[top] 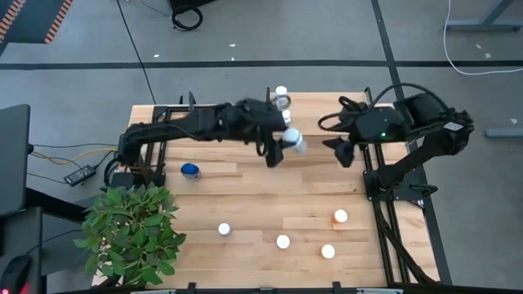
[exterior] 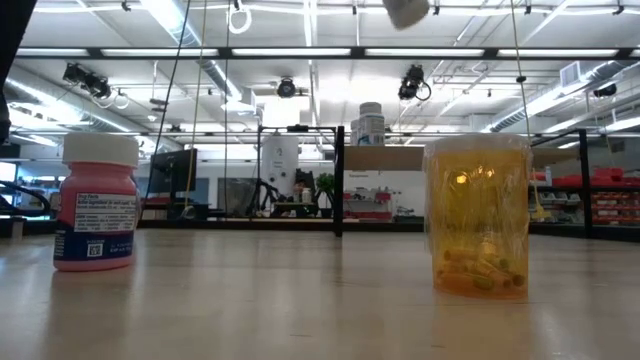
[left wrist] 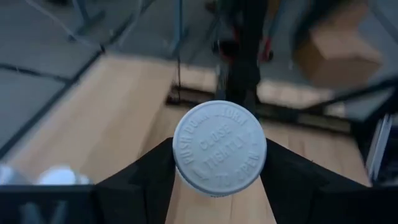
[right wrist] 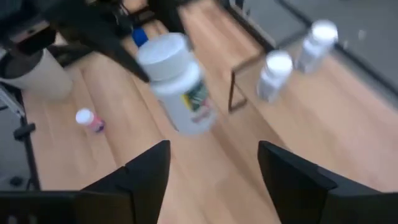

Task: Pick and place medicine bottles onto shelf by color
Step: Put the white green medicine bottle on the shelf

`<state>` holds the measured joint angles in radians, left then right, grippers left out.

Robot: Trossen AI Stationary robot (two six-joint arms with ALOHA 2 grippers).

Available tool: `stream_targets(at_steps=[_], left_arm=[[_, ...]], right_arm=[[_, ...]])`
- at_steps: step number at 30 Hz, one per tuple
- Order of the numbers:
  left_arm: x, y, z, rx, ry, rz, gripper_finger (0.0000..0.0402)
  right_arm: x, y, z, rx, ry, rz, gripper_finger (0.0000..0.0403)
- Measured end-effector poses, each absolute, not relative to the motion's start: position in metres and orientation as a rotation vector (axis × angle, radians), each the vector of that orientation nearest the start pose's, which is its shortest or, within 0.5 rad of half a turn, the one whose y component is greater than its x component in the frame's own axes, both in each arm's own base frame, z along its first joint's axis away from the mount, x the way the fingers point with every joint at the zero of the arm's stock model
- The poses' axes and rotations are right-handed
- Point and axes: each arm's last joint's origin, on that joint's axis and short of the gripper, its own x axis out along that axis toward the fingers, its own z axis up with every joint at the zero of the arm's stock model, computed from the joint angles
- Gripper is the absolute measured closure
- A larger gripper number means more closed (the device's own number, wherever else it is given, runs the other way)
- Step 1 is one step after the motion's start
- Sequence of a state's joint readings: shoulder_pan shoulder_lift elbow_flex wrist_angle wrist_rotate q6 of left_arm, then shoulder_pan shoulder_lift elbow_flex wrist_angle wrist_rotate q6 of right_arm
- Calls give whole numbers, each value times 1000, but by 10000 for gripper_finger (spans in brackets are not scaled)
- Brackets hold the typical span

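**White bottle held in the air in my left fingers, near the shelf**

At the left edge of the table stands the green plant (top: 135, 230), and beyond it a squat blue bottle (top: 190, 170) sits alone on the wood. My left gripper (top: 282, 145) reaches across the far middle of the table, its fingers pinching a white medicine bottle (top: 293, 140) clear of the tabletop; from my left wrist its round white cap (left wrist: 219, 148) shows wedged between my two dark fingers (left wrist: 144, 180). Just behind it two more white-capped bottles (top: 282, 95) stand at the shelf (right wrist: 239, 84) by the far edge. Nearer the front, four capped bottles (top: 283, 242) are scattered well apart; the low view shows one pink (exterior: 97, 205) and one orange (exterior: 479, 217). My right gripper (top: 344, 153) hangs just right of the held bottle, fingers (right wrist: 146, 171) spread wide and holding nothing.
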<state>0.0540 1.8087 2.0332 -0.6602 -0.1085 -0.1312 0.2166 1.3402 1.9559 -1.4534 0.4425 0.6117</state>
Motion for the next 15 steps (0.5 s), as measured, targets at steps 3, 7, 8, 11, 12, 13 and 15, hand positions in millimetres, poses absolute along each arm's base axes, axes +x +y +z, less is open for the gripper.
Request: stream_targets(at_steps=[3, 7, 8, 11, 12, 13, 15], left_arm=[[386, 29, 439, -142, 426, 205, 198], [383, 32, 441, -218, 428, 214, 183], [382, 32, 442, -237, 423, 212, 178], [379, 33, 447, -297, 393, 219, 170], [379, 33, 449, -310, 379, 221, 171], [379, 33, 449, -328, 378, 226, 174], [378, 35, 448, -344, 384, 235, 184]], right_arm=[[198, 26, 485, 273, 605, -482, 122], [209, 22, 484, 257, 584, -510, 93], [213, 22, 482, 249, 594, -509, 87], [225, 25, 480, 228, 596, -479, 72], [230, 26, 479, 220, 596, -457, 68], [234, 28, 479, 215, 595, -429, 65], [243, 30, 474, 190, 618, -400, 61]])
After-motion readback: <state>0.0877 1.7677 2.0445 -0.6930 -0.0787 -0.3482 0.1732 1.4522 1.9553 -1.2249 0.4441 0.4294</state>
